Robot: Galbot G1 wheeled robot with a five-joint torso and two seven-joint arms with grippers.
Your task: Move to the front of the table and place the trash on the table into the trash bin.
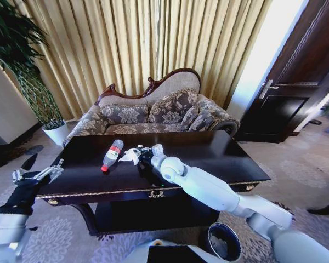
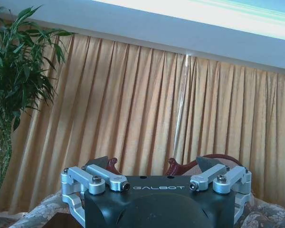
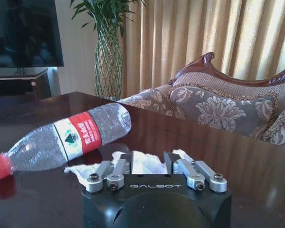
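Note:
The dark glossy table (image 1: pixel 219 159) stands right in front of me. On its left half lies a clear plastic bottle (image 1: pixel 112 155) (image 3: pixel 61 140) with a red cap and label, on its side. Just beside it is a crumpled white tissue (image 1: pixel 131 155) (image 3: pixel 145 163). My right gripper (image 1: pixel 145 154) (image 3: pixel 148 162) reaches over the table top and is partly open at the tissue, which still touches the wood. My left gripper (image 1: pixel 39 174) (image 2: pixel 153 164) hangs open and empty off the table's left end. The dark round trash bin (image 1: pixel 225 242) stands on the carpet at the table's front right.
A patterned sofa (image 1: pixel 153 112) stands close behind the table, with gold curtains beyond. A plant in a white pot (image 1: pixel 56 133) is at the back left, a dark door (image 1: pixel 296 93) at the right. The table has a lower shelf (image 1: pixel 153 216).

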